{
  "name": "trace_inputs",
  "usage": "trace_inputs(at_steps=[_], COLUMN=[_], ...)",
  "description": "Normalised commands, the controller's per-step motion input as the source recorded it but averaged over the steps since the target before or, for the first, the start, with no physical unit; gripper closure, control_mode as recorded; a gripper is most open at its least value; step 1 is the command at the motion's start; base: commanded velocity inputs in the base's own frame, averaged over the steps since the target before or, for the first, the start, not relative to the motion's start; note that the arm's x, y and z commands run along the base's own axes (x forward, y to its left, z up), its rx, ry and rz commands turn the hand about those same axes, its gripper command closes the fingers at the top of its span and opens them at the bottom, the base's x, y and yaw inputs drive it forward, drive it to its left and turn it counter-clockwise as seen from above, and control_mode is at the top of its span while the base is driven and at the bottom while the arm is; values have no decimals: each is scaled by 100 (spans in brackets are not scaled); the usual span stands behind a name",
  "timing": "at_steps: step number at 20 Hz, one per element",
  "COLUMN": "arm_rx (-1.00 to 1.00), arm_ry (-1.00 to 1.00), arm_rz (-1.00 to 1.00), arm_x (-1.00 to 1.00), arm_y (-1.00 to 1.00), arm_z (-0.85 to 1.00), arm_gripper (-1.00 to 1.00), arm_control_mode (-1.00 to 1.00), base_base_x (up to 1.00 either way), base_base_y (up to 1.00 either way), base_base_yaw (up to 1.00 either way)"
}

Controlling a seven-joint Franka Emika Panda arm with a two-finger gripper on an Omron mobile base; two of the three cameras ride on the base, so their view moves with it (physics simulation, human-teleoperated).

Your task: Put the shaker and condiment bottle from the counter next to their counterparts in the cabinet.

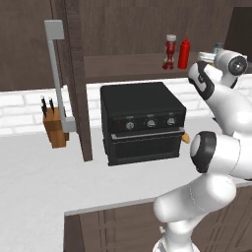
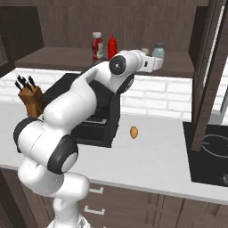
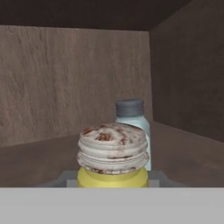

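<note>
- Two task items were already up in the cabinet (image 1: 74, 88) zone: the condiment bottle (image 1: 170, 51) stood on the shelf just beside the red squeeze bottle (image 1: 184, 53), and I had the shaker (image 3: 113, 153) clenched in the gripper (image 2: 156, 62) at shelf height, over the right end of the shelf board.
- Shaker sat in the hand view directly in front of the pale blue shaker (image 3: 133, 127), very near it; touching or not, I couldn't tell.
- Risk, my call: pushing any further in would bump the blue one and tip it or shove it toward the back wall.
- Risk: I couldn't see the yellow base against the shelf, so releasing while it hung above the board could drop it and let it topple or roll.
- Risk: pulling out carelessly could drag the shaker over, or clip the cabinet side wall close on the right.
- Orientation: shaker looked upright, long axis vertical, rounded mottled top pointing up, yellow body below between the jaws.
- Bench (image 2: 151, 156) below carried the toaster oven (image 1: 142, 123), well clear.
</note>
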Motion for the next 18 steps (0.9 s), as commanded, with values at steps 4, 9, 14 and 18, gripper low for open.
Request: trace_inputs(at_steps=[4,9,14,18], arm_rx=[0,0,0,0], arm_ry=[0,0,0,0], arm_rz=[0,0,0,0], arm_x=[18,20,22,19], arm_y=[-13,-17,-14,-15], arm_z=[-19,-18,-21,-24], arm_gripper=[100,100,100,100], arm_control_mode=[-100,-100,-100,-100], base_base_x=[0,0,0,0], base_base_y=[0,0,0,0], base_base_yaw=[0,0,0,0])
